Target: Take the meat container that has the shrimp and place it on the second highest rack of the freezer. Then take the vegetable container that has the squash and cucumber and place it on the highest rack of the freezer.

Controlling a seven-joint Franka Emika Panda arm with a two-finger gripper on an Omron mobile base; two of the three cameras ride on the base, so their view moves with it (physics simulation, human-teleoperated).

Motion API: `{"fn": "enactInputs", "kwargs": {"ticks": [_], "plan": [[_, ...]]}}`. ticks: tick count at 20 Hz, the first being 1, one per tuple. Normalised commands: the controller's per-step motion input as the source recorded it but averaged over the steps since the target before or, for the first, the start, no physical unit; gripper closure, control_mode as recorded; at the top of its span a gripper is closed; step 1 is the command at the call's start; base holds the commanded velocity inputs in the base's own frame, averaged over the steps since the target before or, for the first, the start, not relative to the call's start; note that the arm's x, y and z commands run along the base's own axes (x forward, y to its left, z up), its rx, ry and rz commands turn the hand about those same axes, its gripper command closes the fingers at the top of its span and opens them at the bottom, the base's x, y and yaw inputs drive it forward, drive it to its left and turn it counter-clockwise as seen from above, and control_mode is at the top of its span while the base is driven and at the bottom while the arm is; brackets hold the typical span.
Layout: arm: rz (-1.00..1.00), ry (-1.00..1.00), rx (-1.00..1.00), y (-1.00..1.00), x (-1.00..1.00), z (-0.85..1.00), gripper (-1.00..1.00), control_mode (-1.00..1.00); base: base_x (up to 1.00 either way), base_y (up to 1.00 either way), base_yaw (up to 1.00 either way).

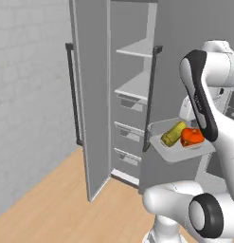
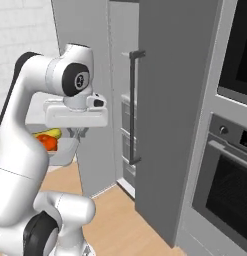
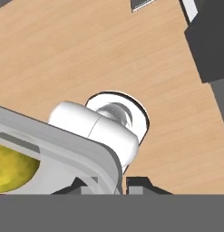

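grey freezer [image 1: 97,95] with dark handles [image 1: 73,95], white shelves [image 1: 137,47], pale grey tray [image 1: 177,152], orange-red squash [image 1: 192,136], yellow-green cucumber [image 1: 173,134], light wood floor [image 1: 52,209], white brick-patterned wall [image 1: 28,95]

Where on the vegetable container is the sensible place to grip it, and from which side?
By its thin raised rim, pinched across the wall from outside at one edge. The vegetable container is a shallow tray largely filled by the squash and cucumber, so the rim is the free part. The hand grips there now.
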Motion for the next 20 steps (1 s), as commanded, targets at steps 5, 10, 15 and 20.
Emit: {"fn": "enactInputs", "kwargs": {"ticks": [5, 10, 15, 20], "plan": [[0.00, 0.00, 0.00, 0.00, 0.00, 0.00, 1.00, 1.00, 0.21, 0.44, -0.48], [0.00, 0.00, 0.00, 0.00, 0.00, 0.00, 1.00, 1.00, 0.79, 0.40, -0.36], [0.00, 0.00, 0.00, 0.00, 0.00, 0.00, 1.00, 1.00, 0.81, 0.37, -0.33], [0.00, 0.00, 0.00, 0.00, 0.00, 0.00, 1.00, 1.00, 0.37, 0.37, -0.38]]}}
